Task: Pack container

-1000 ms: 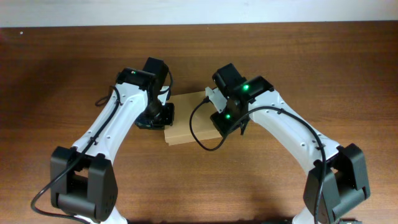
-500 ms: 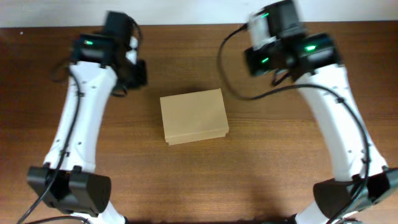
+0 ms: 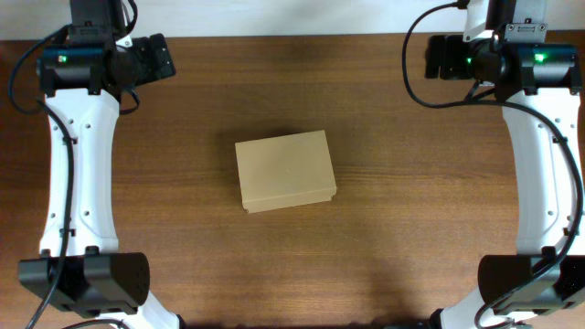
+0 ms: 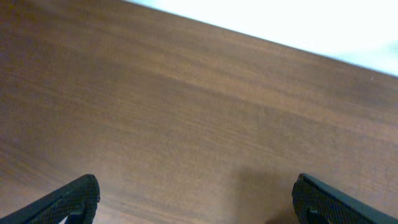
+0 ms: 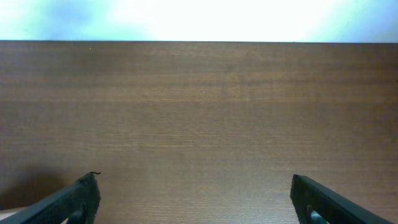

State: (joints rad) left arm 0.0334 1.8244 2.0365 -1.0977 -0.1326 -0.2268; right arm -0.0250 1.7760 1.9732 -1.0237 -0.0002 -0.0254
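- The left gripper hangs over the far left corner of the table. Its claw is spread wide: in the left wrist view the two dark fingertips sit at opposite edges, with nothing but bare wood between them.
- The container lies flat in the middle of the table, slightly skewed to the table's edge. Its flap is down, so it looks shut, and no loose item shows anywhere around it. It is well apart from both arms.
- The right gripper mirrors the left over the far right corner. It is also spread and empty, and its wrist view shows wood grain, the pale strip beyond the table's far edge and a sliver of the container at lower left.
- Judged from this layout, the packing looks done and the step in hand is parking the arms clear of the box.
- To do that well, both claws should be held high and out at the corners, so neither can brush the container or lift the flap.
- The black cable looping beside the right wrist should be kept from swinging over the box.
- It is also worth checking from overhead that the flap sits flush. The near right corner shows a slight step that could be a seam or a lifted edge, and I cannot tell which.
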